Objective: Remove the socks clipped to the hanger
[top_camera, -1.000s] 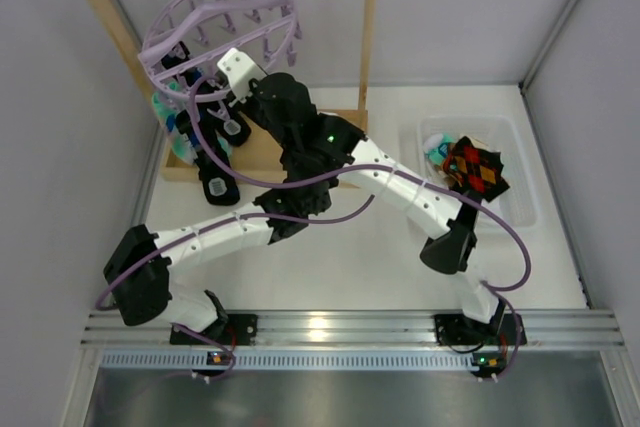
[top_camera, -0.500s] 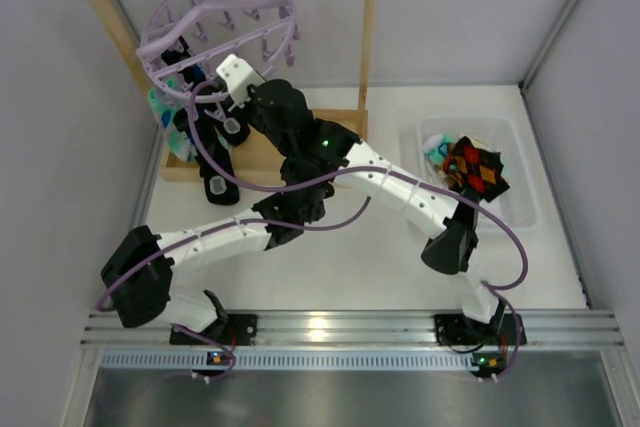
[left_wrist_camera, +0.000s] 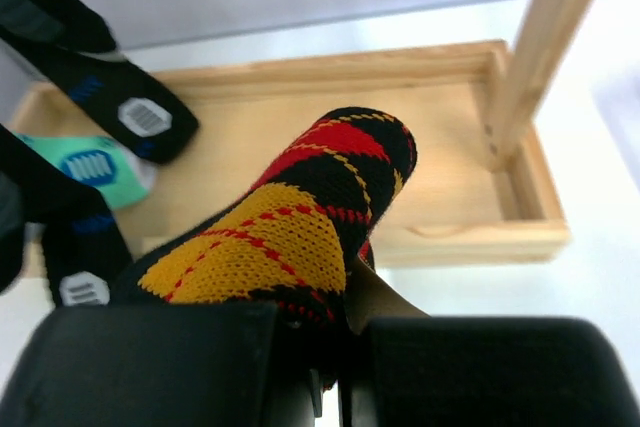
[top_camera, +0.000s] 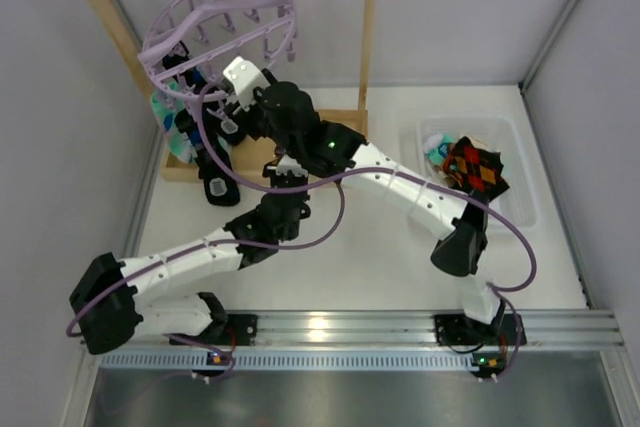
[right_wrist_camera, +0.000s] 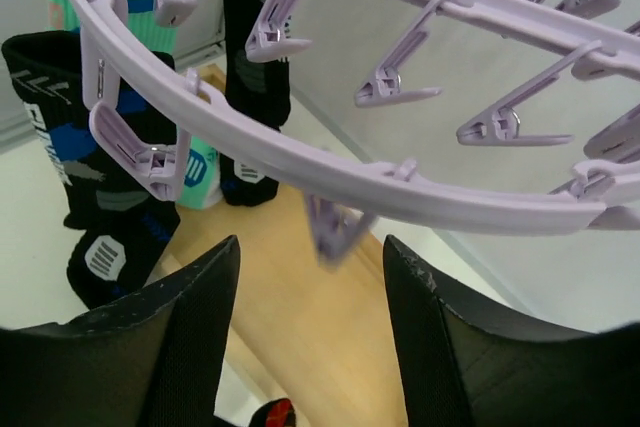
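Knit argyle sock (left_wrist_camera: 296,215), ring-shaped plastic hanger (right_wrist_camera: 330,180)

Argyle sock (left_wrist_camera: 300,217), black with yellow and red diamonds, pinched in jaws of left gripper (left_wrist_camera: 338,367), poking up and forward out of them. Ahead and left of those jaws, black socks (left_wrist_camera: 100,87) with white logo patches plus one teal-and-white sock (left_wrist_camera: 60,152), hanging down. Lavender ring hanger (right_wrist_camera: 330,172) just above and ahead of right gripper (right_wrist_camera: 312,347), tilted, rim crossing over the spread jaws. Most clips (right_wrist_camera: 395,82) empty, dangling; one blurred right above the jaw gap. Black and teal ones clipped to rim, up-left of right jaws. Second argyle sock (top_camera: 478,169) lying well right of both grippers.
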You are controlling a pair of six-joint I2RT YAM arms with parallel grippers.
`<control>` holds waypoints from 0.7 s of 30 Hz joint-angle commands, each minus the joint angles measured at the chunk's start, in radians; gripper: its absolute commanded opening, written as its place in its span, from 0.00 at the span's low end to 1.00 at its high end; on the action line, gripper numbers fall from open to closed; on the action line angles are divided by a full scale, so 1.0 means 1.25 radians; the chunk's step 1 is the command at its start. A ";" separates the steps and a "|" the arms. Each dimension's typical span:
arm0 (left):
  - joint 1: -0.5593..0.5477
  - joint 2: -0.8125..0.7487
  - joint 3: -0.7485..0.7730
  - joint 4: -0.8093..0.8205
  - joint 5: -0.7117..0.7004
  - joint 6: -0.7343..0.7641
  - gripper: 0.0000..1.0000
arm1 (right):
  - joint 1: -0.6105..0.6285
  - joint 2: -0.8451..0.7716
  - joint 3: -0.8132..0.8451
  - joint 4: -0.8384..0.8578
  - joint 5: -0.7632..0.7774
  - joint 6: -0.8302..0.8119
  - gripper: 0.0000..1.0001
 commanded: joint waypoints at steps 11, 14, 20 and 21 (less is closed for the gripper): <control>0.001 -0.400 -0.149 -0.217 0.261 -0.229 0.00 | -0.070 -0.265 -0.247 0.074 -0.109 0.118 0.80; 0.000 -0.445 -0.163 -0.250 0.326 -0.238 0.00 | -0.078 -0.335 -0.318 0.072 -0.129 0.142 0.85; 0.001 -0.464 -0.153 -0.249 0.487 -0.280 0.00 | -0.095 -0.504 -0.452 0.032 -0.081 0.191 0.96; 0.001 -0.460 -0.143 -0.249 0.506 -0.287 0.00 | -0.098 -0.531 -0.474 0.010 -0.064 0.198 0.97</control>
